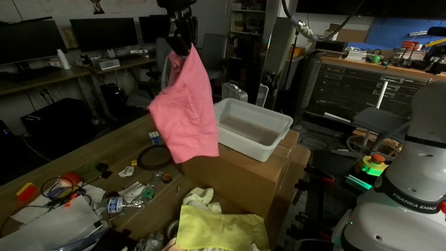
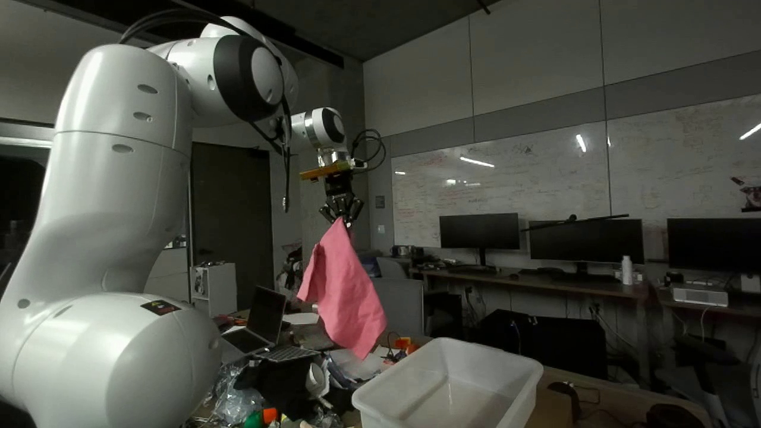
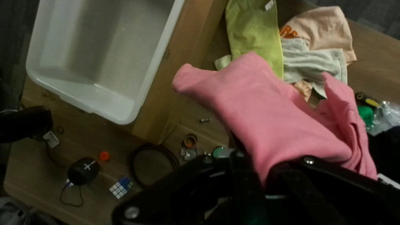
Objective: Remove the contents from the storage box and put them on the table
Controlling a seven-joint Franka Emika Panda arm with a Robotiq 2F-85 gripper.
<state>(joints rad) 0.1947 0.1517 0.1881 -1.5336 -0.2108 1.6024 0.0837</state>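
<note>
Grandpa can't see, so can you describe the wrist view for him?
A robot hand grips a pink cloth above a wooden table. Upper left, a white plastic tub stands on a cardboard box; upper right lie more cloths; lower left, a Rubik's cube.

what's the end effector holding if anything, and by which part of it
A pink cloth, pinched in the end effector by its upper end; the rest hangs below. Whether that is a corner or a fold cannot be told.

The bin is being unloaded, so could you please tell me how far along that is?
Emptying the bin looks done: nothing shows inside. In hand is the pink cloth, hanging from the gripper. Left, probably, is setting that cloth on the table, where other cloths lie.
</note>
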